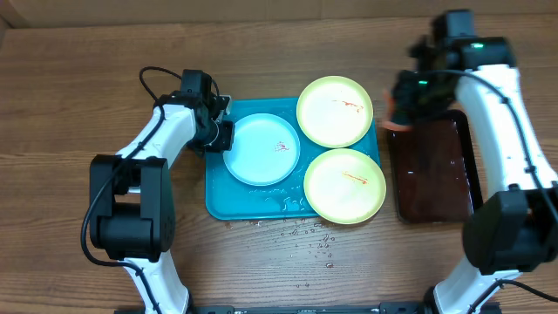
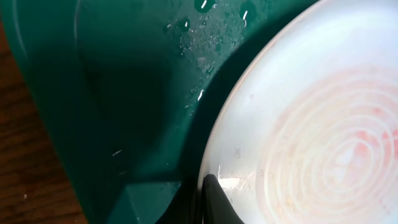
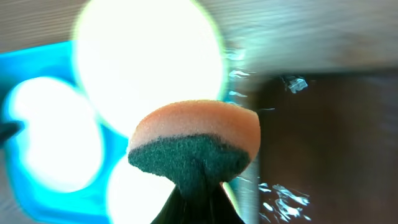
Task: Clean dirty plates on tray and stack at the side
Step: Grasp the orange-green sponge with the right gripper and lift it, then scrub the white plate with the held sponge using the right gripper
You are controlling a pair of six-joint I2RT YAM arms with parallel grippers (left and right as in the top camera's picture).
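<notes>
Three plates lie on the turquoise tray (image 1: 215,202): a pale blue-white plate (image 1: 257,153) at the left with a red smear, a yellow-green plate (image 1: 335,112) at the back right and another yellow-green plate (image 1: 344,186) at the front right, both with red smears. My left gripper (image 1: 220,133) is at the blue-white plate's left rim, shut on that rim (image 2: 214,186). My right gripper (image 1: 399,112) is shut on an orange and green sponge (image 3: 194,140), held above the gap between the turquoise tray and the dark tray.
A narrower dark brown-black tray (image 1: 433,170) with a wet surface lies right of the turquoise tray. Water drops (image 1: 305,240) spot the wooden table in front of the turquoise tray.
</notes>
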